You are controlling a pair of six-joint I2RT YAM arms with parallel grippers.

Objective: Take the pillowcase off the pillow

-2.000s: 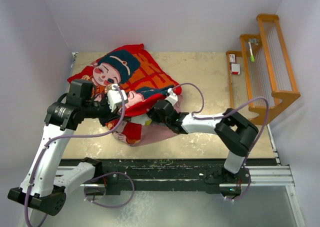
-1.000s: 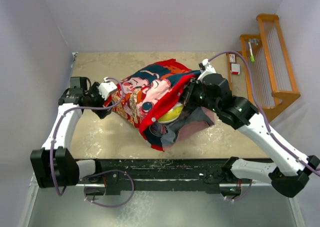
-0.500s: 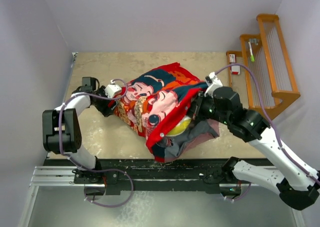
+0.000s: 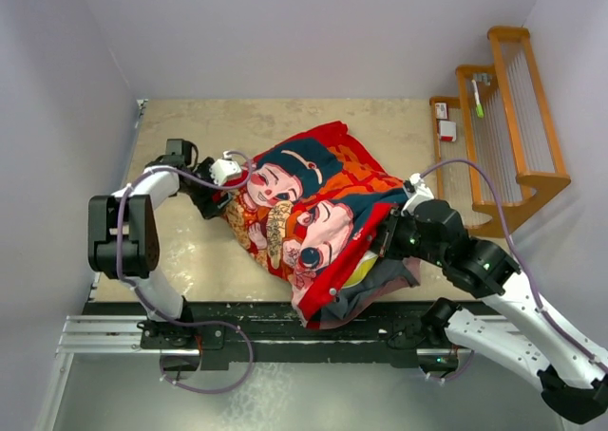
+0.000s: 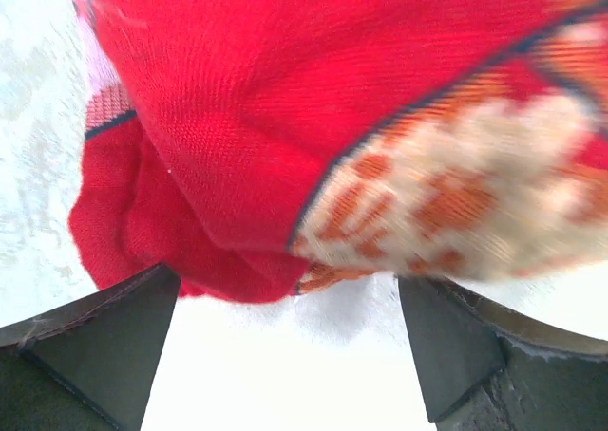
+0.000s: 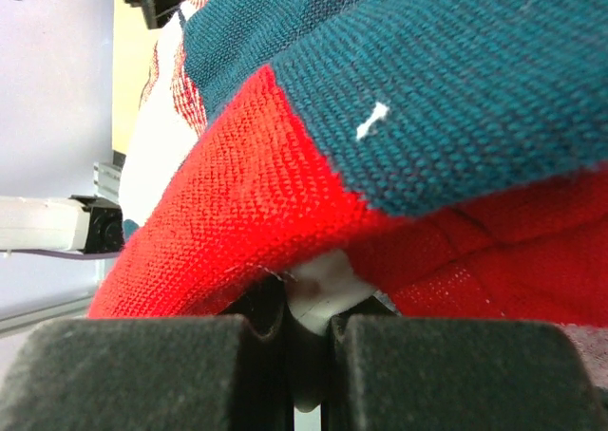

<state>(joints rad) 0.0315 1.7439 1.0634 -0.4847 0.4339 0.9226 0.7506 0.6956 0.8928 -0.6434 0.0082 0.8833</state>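
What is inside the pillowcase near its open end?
A yellow strip of the pillow shows in the opening of the pillowcase. The rest of it is covered by fabric.

The pillowcase (image 4: 309, 198) is coarse woven cloth, matt, and its threads show plainly in both wrist views. The red, teal and cream areas share the same rough weave. Its turned-out inside, by the table's near edge, is a paler, duller cloth. A sliver of the pillow (image 4: 357, 271) looks yellow and smooth. The table (image 4: 380, 137) is beige, mottled and slightly glossy. The jaws of the right gripper (image 6: 304, 341) are black, grainy and matt, like rubber. Those of the left gripper (image 5: 285, 346) are dark, smooth and dull. The arm shells (image 4: 532, 308) are glossy white plastic. The rack (image 4: 518, 118) at the table's right edge is varnished orange wood.
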